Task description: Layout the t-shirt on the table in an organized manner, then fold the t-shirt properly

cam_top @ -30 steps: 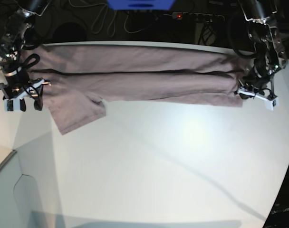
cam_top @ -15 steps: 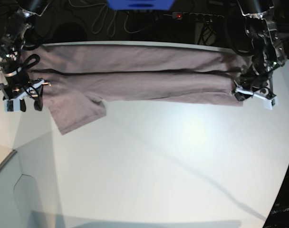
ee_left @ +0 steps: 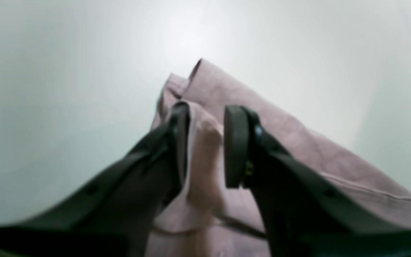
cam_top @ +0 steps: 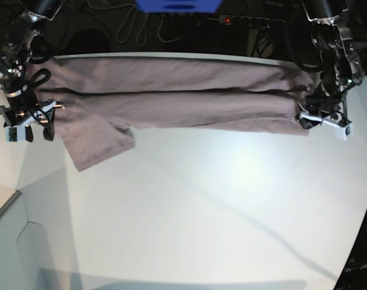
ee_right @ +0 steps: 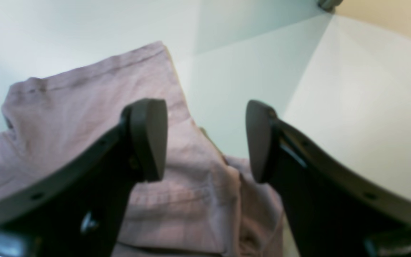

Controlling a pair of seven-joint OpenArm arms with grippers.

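A: Left gripper state?
B: Jaws partly apart, a raised fold of the t-shirt between them, touching one pad. Real clamp or not, can't tell.
A: Right gripper?
B: Jaws wide apart, over the sleeve-end cloth, nothing pinched.
A: Layout, big to small?
B: Table white, mostly bare in front. Shirt lies across the far edge as a long band w/ a lengthwise crease. One sleeve flares toward cam on the base view's left.

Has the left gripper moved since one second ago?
Yes, slightly. In the base view the left gripper has shifted inward along the t-shirt, away from the table edge, and its fingers have parted.
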